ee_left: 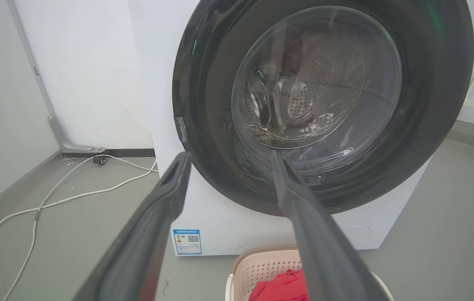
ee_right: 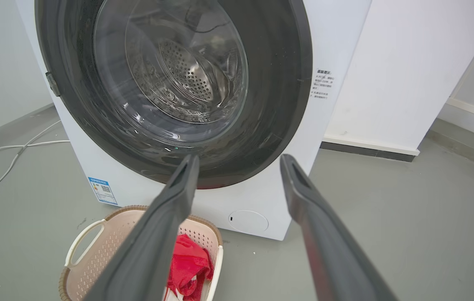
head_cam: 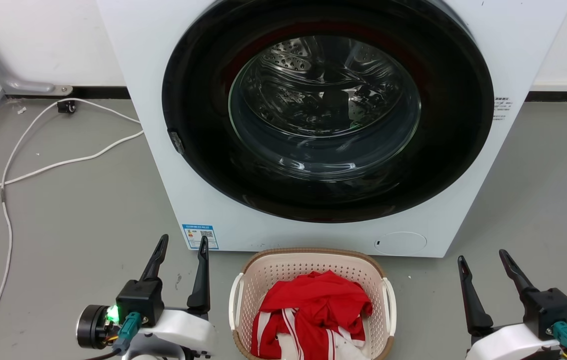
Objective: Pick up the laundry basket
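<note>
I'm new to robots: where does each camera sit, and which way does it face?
Head view: on the head, facing forward and down at the washing machine and laundry basket; left gripper and right gripper at bottom corners.
Left wrist view: on the left wrist, facing the machine's door along its fingers.
Right wrist view: on the right wrist, likewise along its fingers.
Shared: all see machine and basket.

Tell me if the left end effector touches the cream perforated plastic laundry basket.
Apart. Head view shows grey floor between the left end effector and the laundry basket.
</note>
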You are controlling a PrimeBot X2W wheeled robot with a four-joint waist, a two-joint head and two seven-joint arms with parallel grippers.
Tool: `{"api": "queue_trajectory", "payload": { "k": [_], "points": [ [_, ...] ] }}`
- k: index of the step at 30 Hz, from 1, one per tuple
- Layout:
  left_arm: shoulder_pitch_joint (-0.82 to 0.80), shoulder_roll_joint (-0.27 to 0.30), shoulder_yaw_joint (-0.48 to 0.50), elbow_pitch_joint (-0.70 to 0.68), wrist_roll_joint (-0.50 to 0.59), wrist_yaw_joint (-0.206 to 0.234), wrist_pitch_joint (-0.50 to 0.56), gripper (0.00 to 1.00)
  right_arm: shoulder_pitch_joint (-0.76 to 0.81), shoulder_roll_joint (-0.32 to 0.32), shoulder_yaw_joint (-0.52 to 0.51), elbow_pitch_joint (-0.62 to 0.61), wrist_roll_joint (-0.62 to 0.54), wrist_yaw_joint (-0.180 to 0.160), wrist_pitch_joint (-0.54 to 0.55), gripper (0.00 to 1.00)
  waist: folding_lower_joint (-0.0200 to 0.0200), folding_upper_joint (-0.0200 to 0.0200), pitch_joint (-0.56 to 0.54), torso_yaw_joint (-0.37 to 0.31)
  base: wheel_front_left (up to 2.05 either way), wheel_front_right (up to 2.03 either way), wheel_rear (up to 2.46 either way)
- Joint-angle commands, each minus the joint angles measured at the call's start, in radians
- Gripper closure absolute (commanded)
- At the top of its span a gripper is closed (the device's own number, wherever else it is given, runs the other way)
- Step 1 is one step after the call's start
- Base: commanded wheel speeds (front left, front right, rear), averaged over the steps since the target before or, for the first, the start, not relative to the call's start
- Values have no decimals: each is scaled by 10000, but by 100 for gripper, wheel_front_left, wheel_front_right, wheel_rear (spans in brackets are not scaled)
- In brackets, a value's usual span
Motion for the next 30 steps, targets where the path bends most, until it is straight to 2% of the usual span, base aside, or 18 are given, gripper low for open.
{"api": "queue_trajectory", "payload": {
  "k": [1,23,30],
  "points": [
    [117,-20,-20,-3,154,49,-65,0,102,44,-11,-70,-145,-5,-36,0,0,0,9,1,0,0,0],
    [30,-27,68,92,61,28,-63,0,-12,43,-87,-5,188,-5,44,0,0,0,130,20,0,0,0],
    [-611,78,164,316,29,-52,-62,0,-644,40,-254,452,253,-5,179,0,0,0,618,-84,0,0,0]
  ]
}}
